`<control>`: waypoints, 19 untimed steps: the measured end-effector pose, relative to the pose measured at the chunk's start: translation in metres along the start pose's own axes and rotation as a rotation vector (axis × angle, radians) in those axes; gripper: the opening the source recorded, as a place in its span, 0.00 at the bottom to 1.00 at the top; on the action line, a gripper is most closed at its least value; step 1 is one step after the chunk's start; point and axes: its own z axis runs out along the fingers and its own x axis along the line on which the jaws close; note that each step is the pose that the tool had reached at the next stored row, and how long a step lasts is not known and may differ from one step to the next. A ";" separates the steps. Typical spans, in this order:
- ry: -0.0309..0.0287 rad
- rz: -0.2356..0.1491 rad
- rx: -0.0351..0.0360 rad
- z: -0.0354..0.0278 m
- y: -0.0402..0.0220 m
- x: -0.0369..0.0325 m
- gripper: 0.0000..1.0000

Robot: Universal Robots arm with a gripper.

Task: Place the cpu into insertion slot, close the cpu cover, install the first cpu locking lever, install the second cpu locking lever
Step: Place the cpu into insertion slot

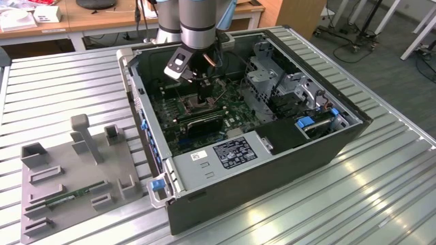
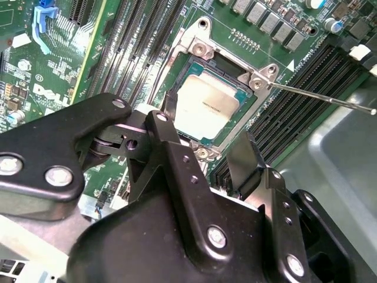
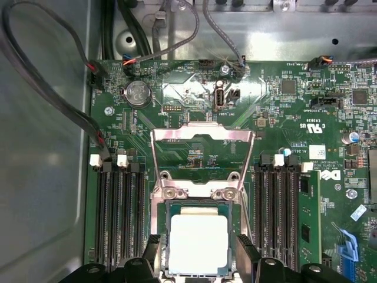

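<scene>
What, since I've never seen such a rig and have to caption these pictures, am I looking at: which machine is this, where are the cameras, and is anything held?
The grey machine is a robot arm reaching down into an open computer case, which lies on a ribbed metal table. The exterior view comes from a camera off the arm. Both wrist views come from cameras riding on it, looking at the green circuit board inside the case. Beside the case, on the exterior view's left, sits a grey holder tray with a narrow green circuit strip. In the first wrist view the gripper is open, its black fingers on either side of the cpu, which lies in the insertion slot. The cpu cover is swung open. The gripper seems to hold nothing.
</scene>
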 end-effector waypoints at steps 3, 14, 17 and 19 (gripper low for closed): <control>0.0000 0.000 0.0000 -0.0009 0.0001 0.0000 0.61; 0.0003 0.000 0.0000 -0.0013 0.0001 0.0000 0.61; 0.0003 0.000 0.0000 -0.0013 0.0001 0.0000 0.60; 0.0003 0.000 0.0000 -0.0013 0.0001 0.0000 0.47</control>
